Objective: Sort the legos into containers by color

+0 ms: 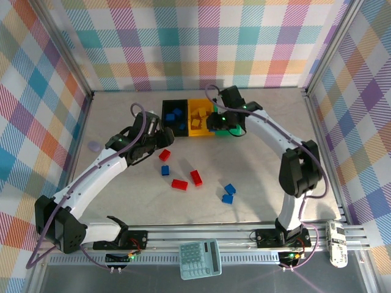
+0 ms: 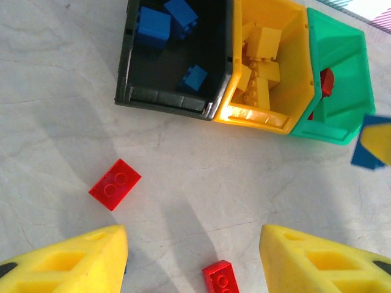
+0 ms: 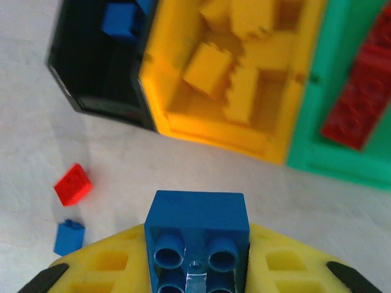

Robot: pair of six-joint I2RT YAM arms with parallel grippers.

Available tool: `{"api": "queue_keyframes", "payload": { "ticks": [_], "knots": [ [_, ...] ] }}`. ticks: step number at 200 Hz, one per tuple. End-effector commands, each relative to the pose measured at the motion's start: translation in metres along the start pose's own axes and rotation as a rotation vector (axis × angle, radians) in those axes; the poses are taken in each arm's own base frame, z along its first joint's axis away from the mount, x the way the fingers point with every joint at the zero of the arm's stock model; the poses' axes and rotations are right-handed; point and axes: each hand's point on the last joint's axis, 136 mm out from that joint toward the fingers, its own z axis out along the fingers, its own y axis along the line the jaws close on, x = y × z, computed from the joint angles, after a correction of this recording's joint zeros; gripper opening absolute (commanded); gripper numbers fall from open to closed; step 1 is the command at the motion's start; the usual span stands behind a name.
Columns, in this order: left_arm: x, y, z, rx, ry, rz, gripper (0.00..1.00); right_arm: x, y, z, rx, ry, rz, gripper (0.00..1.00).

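Left arm [image 1: 91,174] bent high, it seems, jaws apart; right arm [image 1: 269,128] outstretched, jaws gripping blue brick [image 3: 197,220].

Joined containers [image 1: 200,134] — black holding blue legos [image 2: 153,27], yellow yellow, green red — with six loose red and blue ones nearby.

**A:** What's straight ahead?

**B:** The yellow bin [image 3: 214,137], with a heap of yellow bricks [image 3: 208,67] inside. The black bin [image 3: 98,101] is joined to its left side and has a blue piece [image 3: 119,18] in it. The green bin [image 3: 317,110] is joined to its right side and holds red bricks [image 3: 360,91], too blurred to count.

**A:** And on the near side of the yellow bin?

**B:** The right gripper [image 3: 197,265]. Its yellow fingers [image 3: 110,268] are clamped on a blue brick [image 3: 197,226], studs towards the camera.

**A:** Anything loose?

**B:** Near and left of the yellow bin, on the pale table [image 3: 305,207], there's a red brick [image 3: 72,184]. A loose blue brick [image 3: 68,237] lies nearer still, close to it but not touching.
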Motion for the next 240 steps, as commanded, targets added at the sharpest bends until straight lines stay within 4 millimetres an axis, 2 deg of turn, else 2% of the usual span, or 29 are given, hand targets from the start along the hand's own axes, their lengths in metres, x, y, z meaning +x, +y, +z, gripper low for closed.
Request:
{"api": "queue_keyframes", "payload": {
  "ticks": [1, 56, 71, 140, 160, 184, 206, 240],
  "knots": [
    [0.01, 0.004, -0.006, -0.019, 0.016, 0.003, 0.59, -0.017, 0.031, 0.013, -0.058, -0.004, -0.071, 0.23],
    [0.011, 0.012, -0.017, -0.054, 0.018, 0.014, 0.59, -0.057, 0.066, 0.073, -0.064, -0.041, -0.097, 0.23],
    [0.014, 0.014, -0.019, -0.053, 0.022, 0.017, 0.59, -0.067, 0.076, 0.084, -0.074, -0.061, -0.119, 0.23],
    [0.028, 0.018, -0.019, -0.038, 0.063, 0.009, 0.59, -0.093, 0.084, 0.126, -0.116, -0.139, -0.143, 0.25],
    [0.03, 0.017, -0.022, -0.034, 0.063, 0.013, 0.6, -0.099, 0.085, 0.136, -0.125, -0.159, -0.138, 0.33],
    [0.033, 0.023, -0.025, -0.069, 0.09, 0.055, 0.64, -0.104, 0.091, 0.138, -0.153, -0.177, -0.15, 0.49],
    [0.036, 0.029, -0.029, -0.102, 0.108, 0.072, 0.65, -0.109, 0.091, 0.129, -0.137, -0.192, -0.173, 0.6],
    [0.041, 0.035, -0.025, -0.122, 0.115, 0.053, 0.65, -0.116, 0.09, 0.101, -0.103, -0.207, -0.215, 0.66]
  ]
}}
